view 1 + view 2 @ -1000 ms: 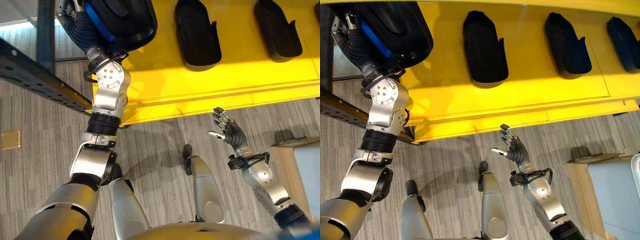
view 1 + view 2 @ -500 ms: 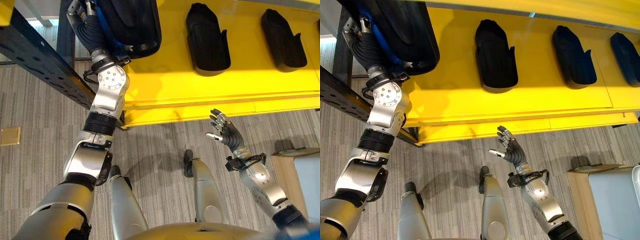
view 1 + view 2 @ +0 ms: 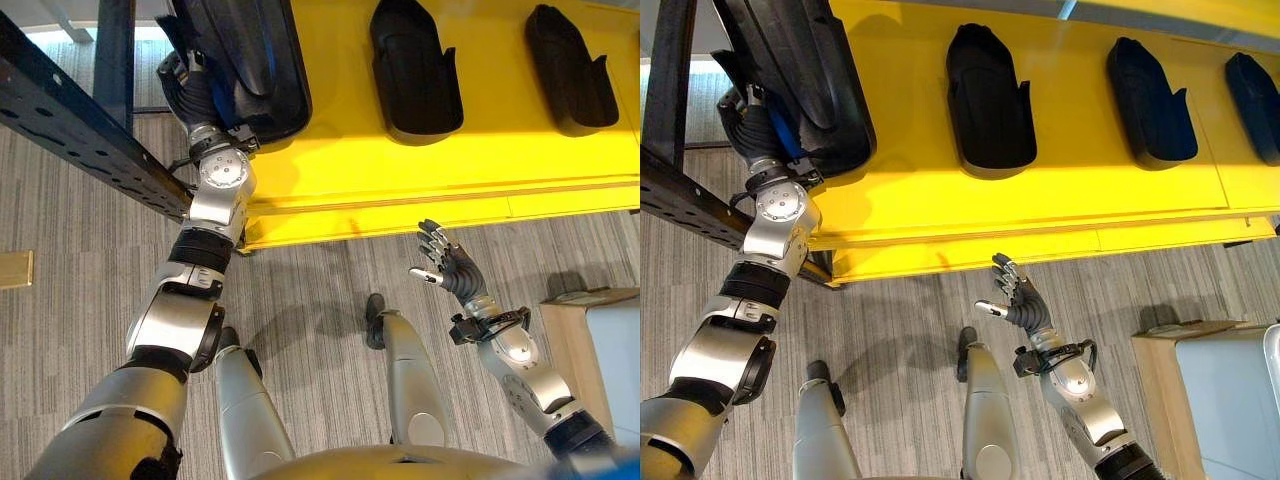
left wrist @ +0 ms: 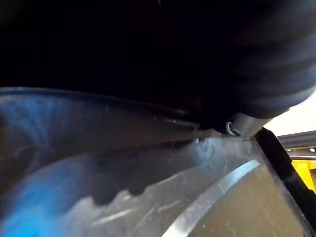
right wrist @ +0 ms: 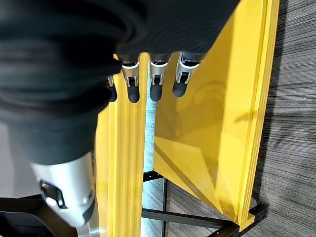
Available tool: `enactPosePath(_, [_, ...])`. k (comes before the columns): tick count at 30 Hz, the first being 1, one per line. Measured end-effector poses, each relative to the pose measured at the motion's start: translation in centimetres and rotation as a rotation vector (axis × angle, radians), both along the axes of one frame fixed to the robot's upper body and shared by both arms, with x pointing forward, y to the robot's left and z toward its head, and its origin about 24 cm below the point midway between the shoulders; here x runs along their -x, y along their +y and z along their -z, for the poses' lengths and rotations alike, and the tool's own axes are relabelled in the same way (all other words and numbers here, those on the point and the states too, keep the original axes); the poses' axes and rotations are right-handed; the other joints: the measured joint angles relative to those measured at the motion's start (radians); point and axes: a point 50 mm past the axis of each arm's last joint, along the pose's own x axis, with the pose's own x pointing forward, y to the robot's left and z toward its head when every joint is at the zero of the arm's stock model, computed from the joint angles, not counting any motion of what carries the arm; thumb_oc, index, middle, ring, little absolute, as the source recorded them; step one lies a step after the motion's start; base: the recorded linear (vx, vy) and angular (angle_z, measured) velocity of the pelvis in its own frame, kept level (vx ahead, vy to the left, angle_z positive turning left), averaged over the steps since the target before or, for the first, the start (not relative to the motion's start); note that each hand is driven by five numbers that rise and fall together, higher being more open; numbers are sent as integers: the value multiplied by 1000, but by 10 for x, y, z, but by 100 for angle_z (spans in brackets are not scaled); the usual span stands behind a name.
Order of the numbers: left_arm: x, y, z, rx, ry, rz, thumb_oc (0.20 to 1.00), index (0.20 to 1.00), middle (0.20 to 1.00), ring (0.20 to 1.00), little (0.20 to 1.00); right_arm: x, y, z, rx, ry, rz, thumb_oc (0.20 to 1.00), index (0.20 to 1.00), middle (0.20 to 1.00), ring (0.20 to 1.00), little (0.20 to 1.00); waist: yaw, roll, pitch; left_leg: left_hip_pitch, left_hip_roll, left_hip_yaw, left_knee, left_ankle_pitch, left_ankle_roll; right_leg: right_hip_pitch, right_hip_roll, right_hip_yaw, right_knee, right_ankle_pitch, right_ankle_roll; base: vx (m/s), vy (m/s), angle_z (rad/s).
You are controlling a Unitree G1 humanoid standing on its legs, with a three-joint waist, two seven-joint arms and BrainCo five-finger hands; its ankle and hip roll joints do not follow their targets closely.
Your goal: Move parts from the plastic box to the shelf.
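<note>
Above: left hand (image 3: 748,112) and black part (image 3: 810,70) at the yellow shelf (image 3: 1040,200).
Left fingers hidden against the part, grip indeterminate; right hand (image 3: 1020,300) spread, empty, below the shelf edge.

We see our left hand (image 3: 745,112) now lower against the black part (image 3: 805,75) it carries at the yellow shelf (image 3: 1040,200), while the part itself stands steeper and narrower than a second ago, its lower end resting nearer the shelf's front edge. Our right hand (image 3: 450,268) drifts slightly toward our left, fingers spread as before. Our view tips a little, so the shelf sits lower.
</note>
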Motion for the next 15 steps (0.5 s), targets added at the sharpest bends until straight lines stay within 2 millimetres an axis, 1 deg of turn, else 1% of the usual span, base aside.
enactPosePath(10, [0,-1,7,2,22,21,200,200,200,200,200,0,-1,-1,0,-3,1,1000,1000,1000,1000,1000,0,0,-1,-33,1,0,10,1,-5,-37,2,5,13,1,0,0,0,0])
enactPosePath(15, [1,1,15,5,45,16,200,200,200,200,200,-1,-2,-2,-1,-10,4,1000,1000,1000,1000,1000,1,0,-1,-36,1,1,22,0,-4,-41,2,9,17,0,-1,2,0,-1])
